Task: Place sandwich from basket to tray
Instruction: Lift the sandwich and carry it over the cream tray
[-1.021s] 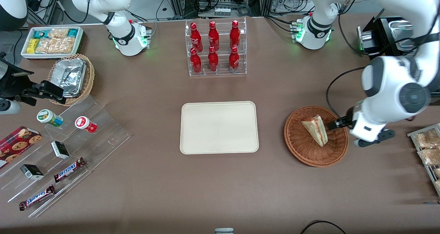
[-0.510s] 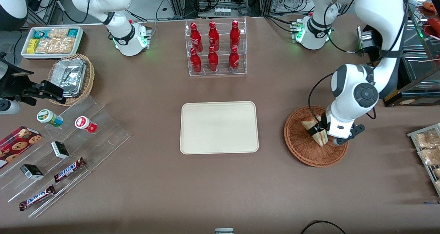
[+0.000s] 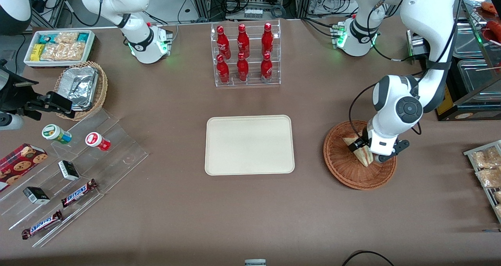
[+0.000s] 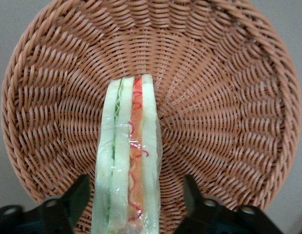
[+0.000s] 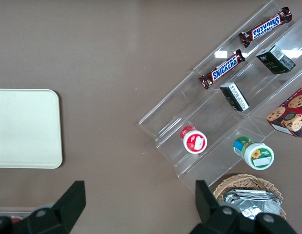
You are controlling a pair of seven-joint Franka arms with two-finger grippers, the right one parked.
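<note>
The sandwich [image 3: 363, 156], a pale wedge with red and green layers along its cut edge [image 4: 127, 156], stands on edge in the reddish-brown wicker basket [image 3: 344, 168]. My left gripper [image 3: 367, 151] is down inside the basket [image 4: 224, 97], open, with one black finger [image 4: 78, 197] on each side of the sandwich and gaps between pads and bread. The cream tray [image 3: 249, 144] lies bare beside the basket, toward the parked arm's end; the right wrist view also catches the tray [image 5: 24, 126].
A clear rack of red bottles [image 3: 244, 54] stands farther from the front camera than the tray. A stepped acrylic shelf of snacks [image 3: 78, 172], a tan basket of foil containers [image 3: 80, 88] and a white bin [image 3: 58, 47] sit toward the parked arm's end. Snack packets [image 3: 487, 172] lie at the working arm's end.
The left arm has swung in from beside the basket to above the sandwich and come down, so the open fingers now straddle the sandwich. The sandwich has not moved.
</note>
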